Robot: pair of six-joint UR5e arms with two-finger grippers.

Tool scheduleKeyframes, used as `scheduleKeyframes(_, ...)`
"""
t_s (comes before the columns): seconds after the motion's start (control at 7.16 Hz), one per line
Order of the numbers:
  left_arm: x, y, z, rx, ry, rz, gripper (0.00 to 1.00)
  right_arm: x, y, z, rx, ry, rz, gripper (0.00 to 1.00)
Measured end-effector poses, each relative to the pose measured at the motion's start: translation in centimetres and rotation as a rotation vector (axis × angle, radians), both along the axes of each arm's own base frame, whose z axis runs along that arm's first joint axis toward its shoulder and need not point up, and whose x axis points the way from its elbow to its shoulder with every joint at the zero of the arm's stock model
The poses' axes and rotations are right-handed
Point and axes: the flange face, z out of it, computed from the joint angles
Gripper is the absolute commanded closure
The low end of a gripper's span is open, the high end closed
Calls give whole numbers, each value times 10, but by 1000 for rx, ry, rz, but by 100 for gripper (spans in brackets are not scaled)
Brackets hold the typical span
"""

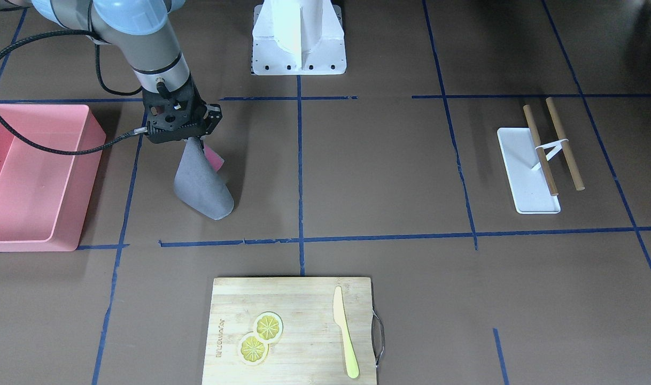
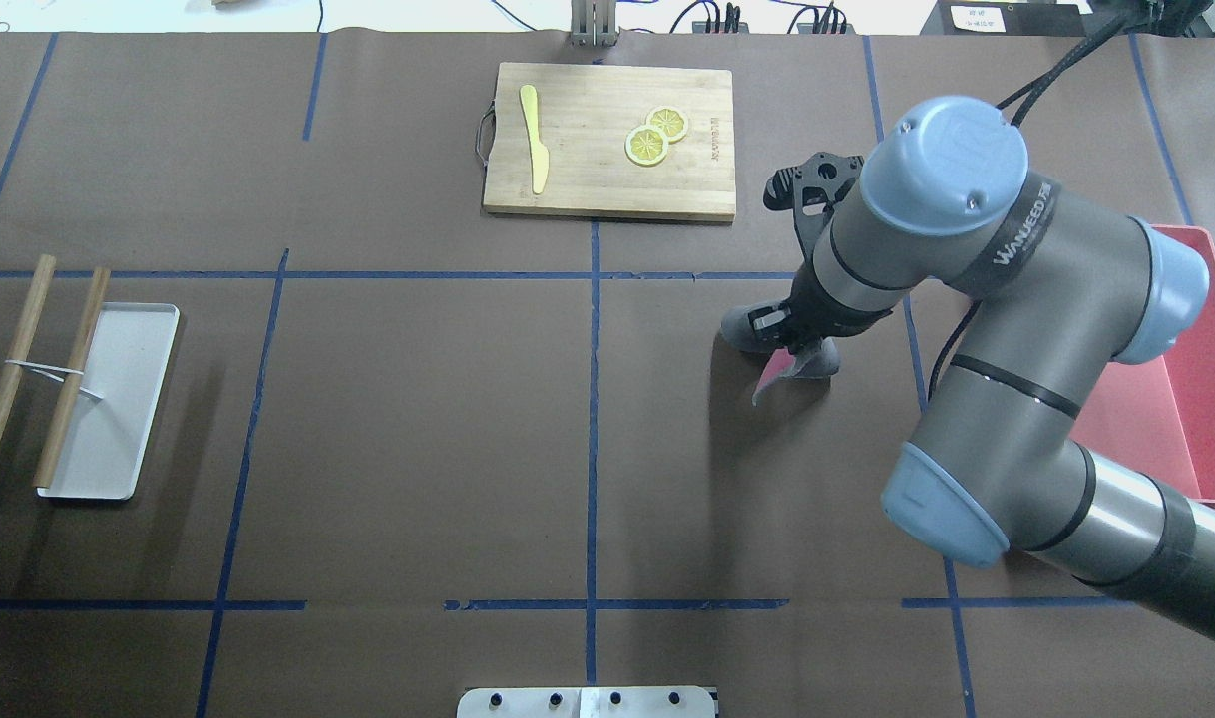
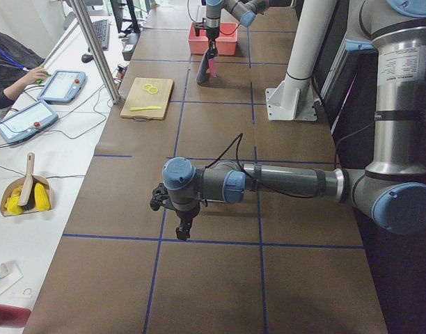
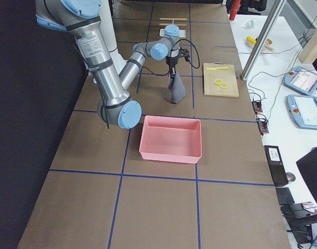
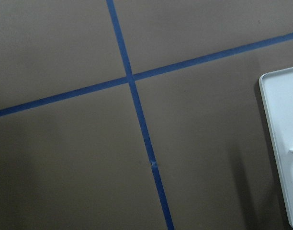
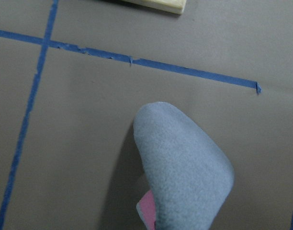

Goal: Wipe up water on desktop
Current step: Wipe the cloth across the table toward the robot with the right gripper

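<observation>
The desktop (image 1: 379,171) is dark brown with blue tape lines; I see no water on it. My right gripper (image 1: 194,140) is shut on a grey cloth (image 1: 202,184) with a pink underside. The cloth hangs down and its lower end rests on the desktop. It fills the lower part of the right wrist view (image 6: 185,172) and shows in the overhead view (image 2: 742,327). My left gripper (image 3: 184,229) shows only in the exterior left view, low over the desktop; I cannot tell if it is open or shut.
A pink bin (image 1: 31,176) stands beside the right arm. A wooden cutting board (image 1: 293,331) carries two lemon slices and a yellow knife. A white tray (image 1: 523,171) with two wooden sticks lies on the robot's left side; its edge shows in the left wrist view (image 5: 285,143).
</observation>
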Motion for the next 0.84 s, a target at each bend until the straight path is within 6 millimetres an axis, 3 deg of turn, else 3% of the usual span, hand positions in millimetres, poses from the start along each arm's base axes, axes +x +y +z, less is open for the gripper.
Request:
scheduleKeyframes(0.28, -1, 1, 1, -1, 5, 1, 0, 13, 25, 45, -22, 70, 7, 100)
scheduleKeyframes(0.42, -1, 1, 1, 0, 5, 0, 0, 7, 36, 60, -28, 97, -8, 100)
scheduleKeyframes(0.56, -1, 1, 1, 1, 5, 0, 0, -12, 41, 61, -28, 111, -18, 100)
scheduleKeyframes(0.84, -1, 1, 1, 1, 6, 0, 0, -85, 39, 23, -56, 85, 15, 100)
